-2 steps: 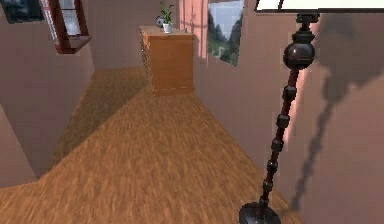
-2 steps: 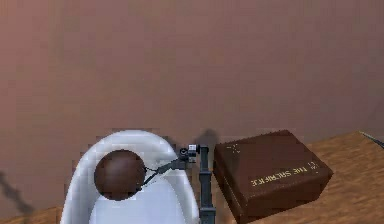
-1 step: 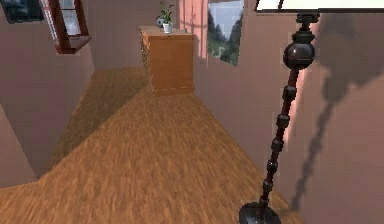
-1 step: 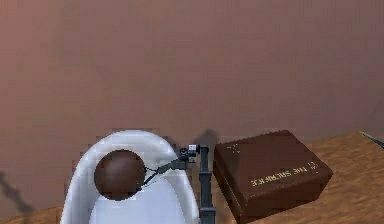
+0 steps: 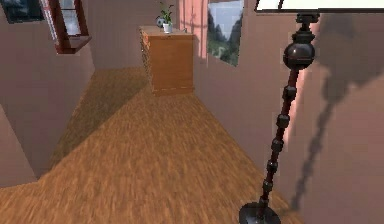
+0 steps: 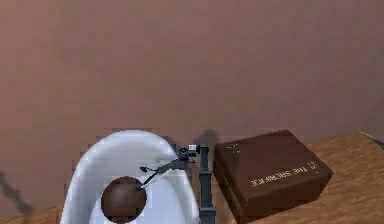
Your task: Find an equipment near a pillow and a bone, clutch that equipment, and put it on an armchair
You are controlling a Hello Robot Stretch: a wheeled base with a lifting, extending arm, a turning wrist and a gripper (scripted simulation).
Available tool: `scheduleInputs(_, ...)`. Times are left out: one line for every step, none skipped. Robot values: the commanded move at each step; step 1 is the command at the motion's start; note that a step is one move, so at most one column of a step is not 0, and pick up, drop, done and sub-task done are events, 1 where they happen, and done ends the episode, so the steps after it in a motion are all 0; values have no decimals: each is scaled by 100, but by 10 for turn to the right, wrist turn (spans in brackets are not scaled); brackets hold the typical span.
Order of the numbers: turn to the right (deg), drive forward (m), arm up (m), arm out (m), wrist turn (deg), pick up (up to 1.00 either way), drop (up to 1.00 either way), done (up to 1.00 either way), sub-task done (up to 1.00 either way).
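At the arm's (image 6: 205,192) far end, the hand (image 6: 153,173) shows against a white armchair (image 6: 95,160); whether it holds anything cannot be told. Just below and left of its fingers, a round brown ball (image 6: 123,200) shows against the seat. Right of the hand, beyond the arm, a dark brown box (image 6: 272,172) lies on the wooden floor (image 6: 360,165).
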Motion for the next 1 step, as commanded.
scheduleInputs(0,0,10,0,0,0,0,0,0)
